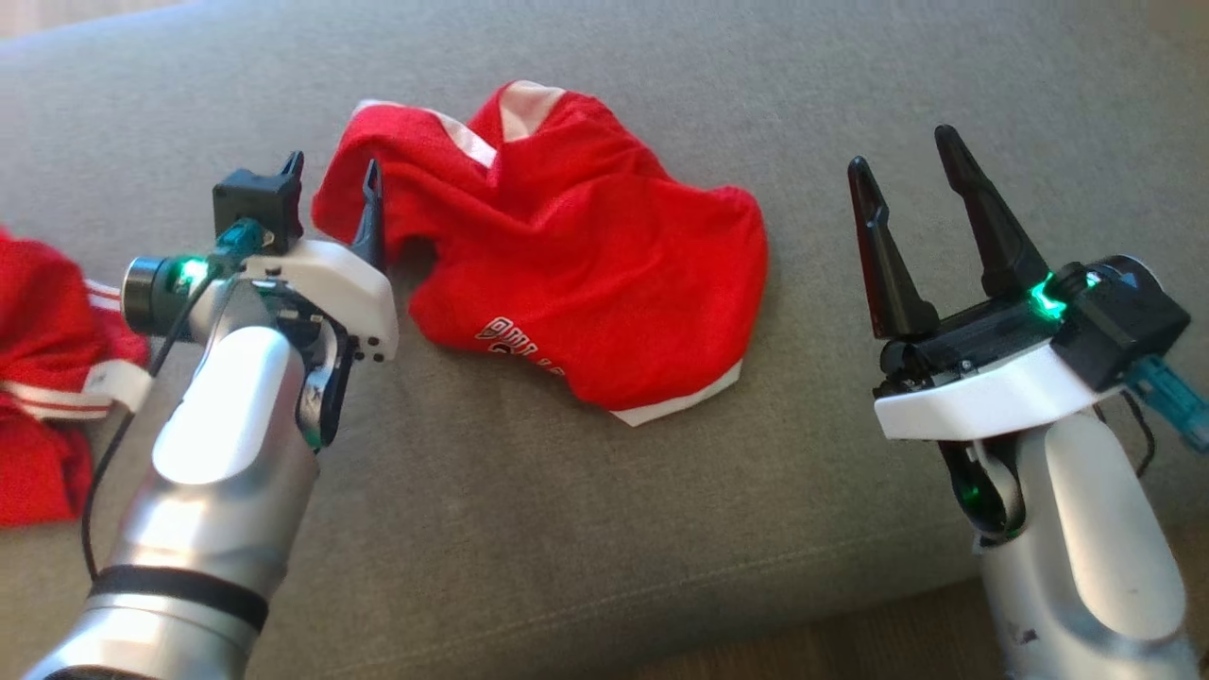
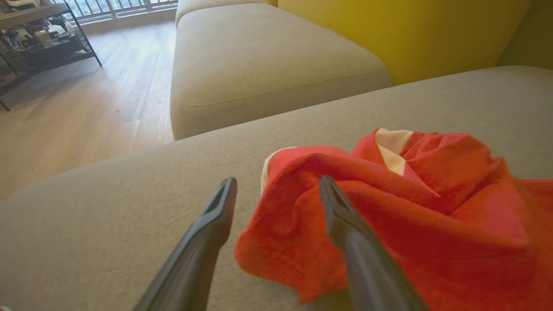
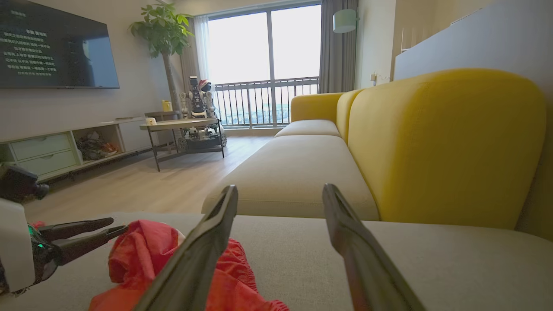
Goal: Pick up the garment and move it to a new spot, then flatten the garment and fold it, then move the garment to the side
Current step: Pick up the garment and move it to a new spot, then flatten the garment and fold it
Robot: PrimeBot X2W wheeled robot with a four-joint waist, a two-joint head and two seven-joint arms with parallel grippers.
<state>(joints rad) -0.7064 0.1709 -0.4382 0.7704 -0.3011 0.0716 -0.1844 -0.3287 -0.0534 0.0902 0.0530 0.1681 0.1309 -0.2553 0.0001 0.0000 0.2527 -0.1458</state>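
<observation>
well, your left gripper point(image 1: 335, 162) hovers wide above the garment's left edge, gripping nothing; your right gripper point(image 1: 899, 149), also wide, hovers toward the cushion point(image 1: 567, 491) right edge, likely ready for flattening.

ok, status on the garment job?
Left gripper open at the edge of the red jersey, not gripping. Right gripper open, clear. Jersey crumpled on grey sofa cushion. Second red garment apart, left.

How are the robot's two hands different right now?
The left gripper sits at the red garment's edge; the right gripper hangs over bare cushion, apart from it. Cloth lies below the left gripper's fingers; nothing lies between the right gripper's. Both are open, with dark fingers.
</observation>
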